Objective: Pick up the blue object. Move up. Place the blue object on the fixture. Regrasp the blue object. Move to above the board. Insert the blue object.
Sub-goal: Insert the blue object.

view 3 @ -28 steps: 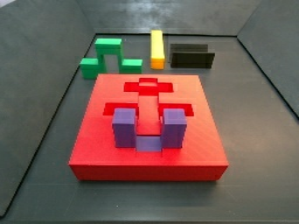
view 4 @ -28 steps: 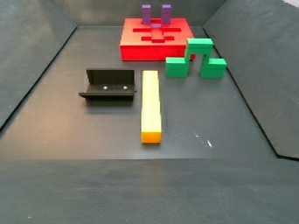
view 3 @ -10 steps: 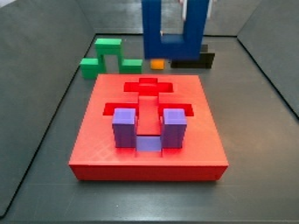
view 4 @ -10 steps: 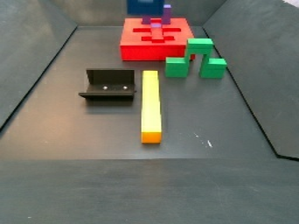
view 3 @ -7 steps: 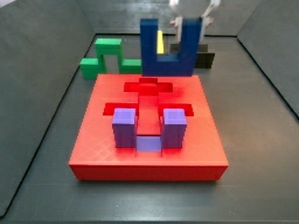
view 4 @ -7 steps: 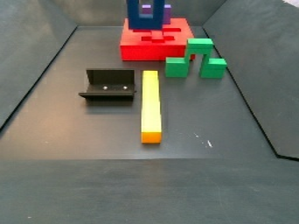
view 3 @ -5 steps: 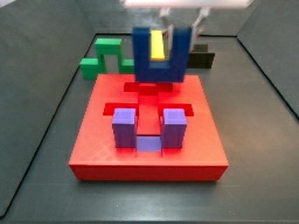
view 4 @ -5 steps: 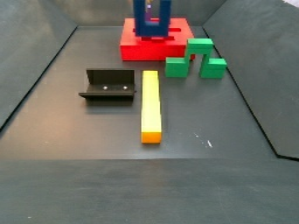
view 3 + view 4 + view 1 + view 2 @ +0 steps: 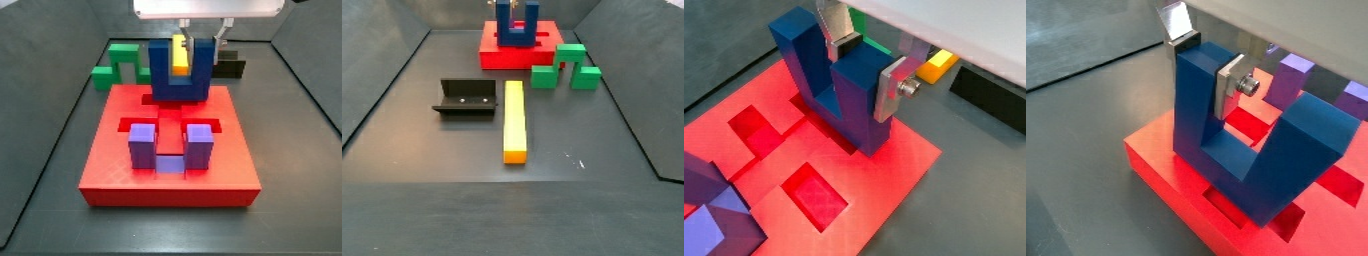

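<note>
The blue object [image 9: 179, 78] is a dark blue U-shaped block, prongs up. It is low over the far part of the red board [image 9: 107, 160], with its base at a recess there. I cannot tell whether it is seated. My gripper [image 9: 203, 42] is shut on one prong. In both wrist views the silver fingers [image 9: 891, 88] clamp that prong [image 9: 1197, 90] from both sides. The block also shows on the board [image 9: 496, 58] in a side view [image 9: 517, 28]. The black fixture [image 9: 465, 98] stands apart on the floor.
A purple U-shaped block [image 9: 171, 147] stands in the board's near recess. A green block [image 9: 564, 66] lies beside the board. A long yellow bar [image 9: 513, 120] lies next to the fixture. Grey walls close the floor in on all sides.
My gripper has come down from above with the blue object in it. The block now sits low at the board's far recess.
</note>
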Robot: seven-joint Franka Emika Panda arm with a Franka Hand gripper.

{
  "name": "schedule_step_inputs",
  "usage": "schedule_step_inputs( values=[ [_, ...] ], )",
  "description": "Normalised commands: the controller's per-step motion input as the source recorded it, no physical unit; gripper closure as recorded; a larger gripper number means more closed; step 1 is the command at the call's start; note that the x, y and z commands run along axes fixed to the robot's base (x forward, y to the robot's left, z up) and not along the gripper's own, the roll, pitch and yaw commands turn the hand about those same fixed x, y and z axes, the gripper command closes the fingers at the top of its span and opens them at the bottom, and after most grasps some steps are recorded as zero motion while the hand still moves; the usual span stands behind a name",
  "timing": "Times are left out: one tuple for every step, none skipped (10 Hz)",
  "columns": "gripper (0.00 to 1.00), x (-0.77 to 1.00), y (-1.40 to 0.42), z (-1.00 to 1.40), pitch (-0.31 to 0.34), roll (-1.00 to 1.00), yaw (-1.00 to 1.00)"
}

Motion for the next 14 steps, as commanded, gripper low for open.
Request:
schedule_step_inputs(
  values=[
    [1.00, -0.21, 0.00, -0.12, -0.091, -0.14, 0.09],
    [1.00, -0.39, 0.00, -0.09, -0.143, -0.12, 0.04],
    [1.00, -0.46, 0.00, -0.06, -0.174, -0.09, 0.01],
    [1.00, -0.44, -0.03, -0.04, -0.189, -0.08, 0.02],
    [1.00, -0.12, -0.08, 0.00, -0.180, -0.10, 0.10],
    [1.00, 0.23, -0.07, -0.04, -0.103, -0.08, 0.18],
    [1.00, 0.22, -0.05, -0.07, -0.101, -0.08, 0.18],
    [1.00, 0.21, -0.01, -0.14, -0.077, -0.06, 0.16],
    [1.00, 0.16, 0.00, -0.21, -0.034, 0.00, 0.14],
    [1.00, 0.00, 0.00, -0.25, -0.007, 0.02, 0.05],
    [1.00, -0.21, 0.00, -0.29, 0.000, 0.10, -0.03],
    [1.00, -0.30, 0.00, -0.17, 0.000, 0.09, -0.19],
    [1.00, -0.23, 0.00, -0.09, 0.000, 0.05, -0.18],
    [1.00, -0.23, 0.00, -0.05, 0.000, 0.04, -0.18]
  ],
)
